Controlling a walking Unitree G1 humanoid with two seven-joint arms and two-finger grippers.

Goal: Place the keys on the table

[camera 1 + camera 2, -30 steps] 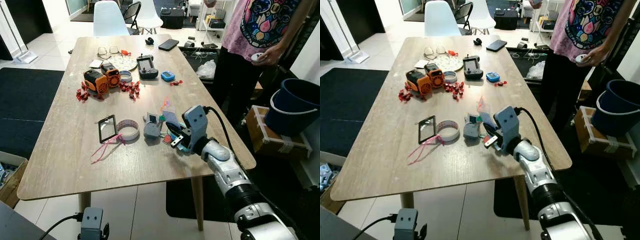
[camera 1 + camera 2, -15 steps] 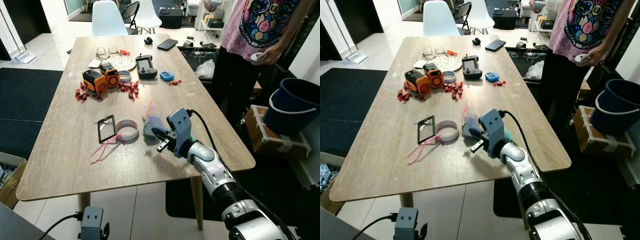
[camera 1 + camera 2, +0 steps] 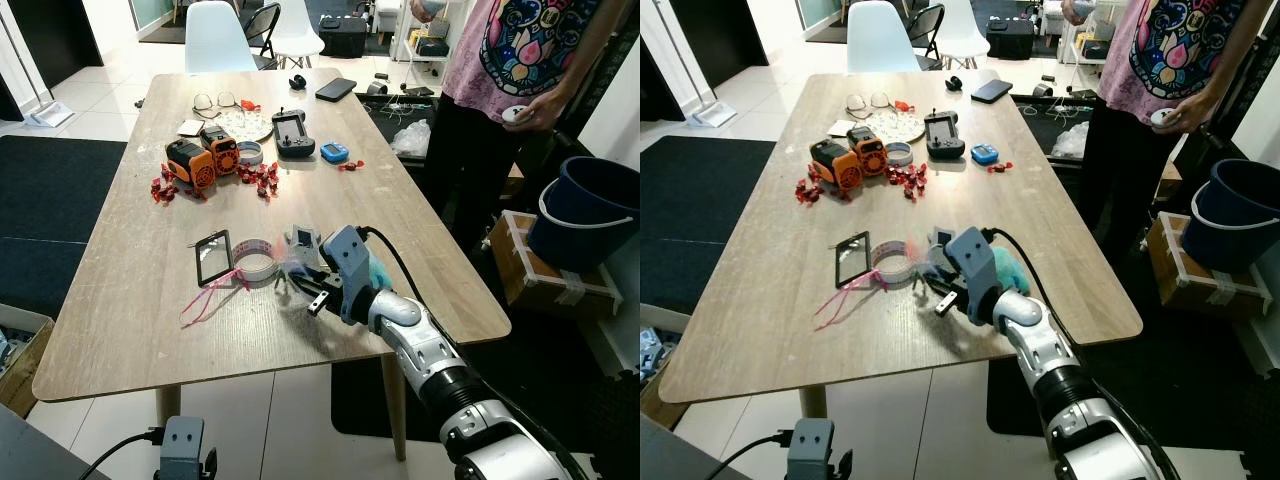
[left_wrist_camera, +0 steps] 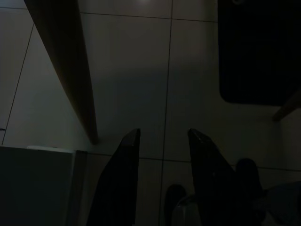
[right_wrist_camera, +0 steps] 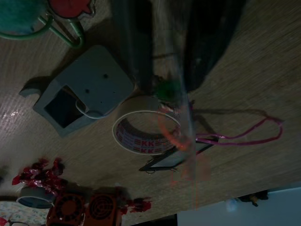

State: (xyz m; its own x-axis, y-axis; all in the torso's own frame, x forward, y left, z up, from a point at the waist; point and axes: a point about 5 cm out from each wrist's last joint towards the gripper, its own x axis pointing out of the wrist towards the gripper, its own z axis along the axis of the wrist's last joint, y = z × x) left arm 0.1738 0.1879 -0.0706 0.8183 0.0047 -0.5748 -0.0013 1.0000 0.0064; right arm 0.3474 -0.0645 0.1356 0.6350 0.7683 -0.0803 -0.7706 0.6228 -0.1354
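Head views: right hand (image 3: 312, 292) low over the desk (image 3: 130, 300), beside a tape roll (image 3: 257, 262) and grey box (image 3: 303, 241); grip state impossible to tell (blurred).

Left wrist: left hand (image 4: 162, 141) hanging idle, fingers parted.

Right wrist: keys (image 5: 56, 14) lying on the desk, green ring and red fob. Probably light, loose, jangly; best pinched at the ring.

right tool (image 3: 940, 288): low over the tabletop (image 3: 790, 270), beside the tape roll (image 3: 897, 266)
person (image 3: 1160, 90): standing at tabletop's right edge
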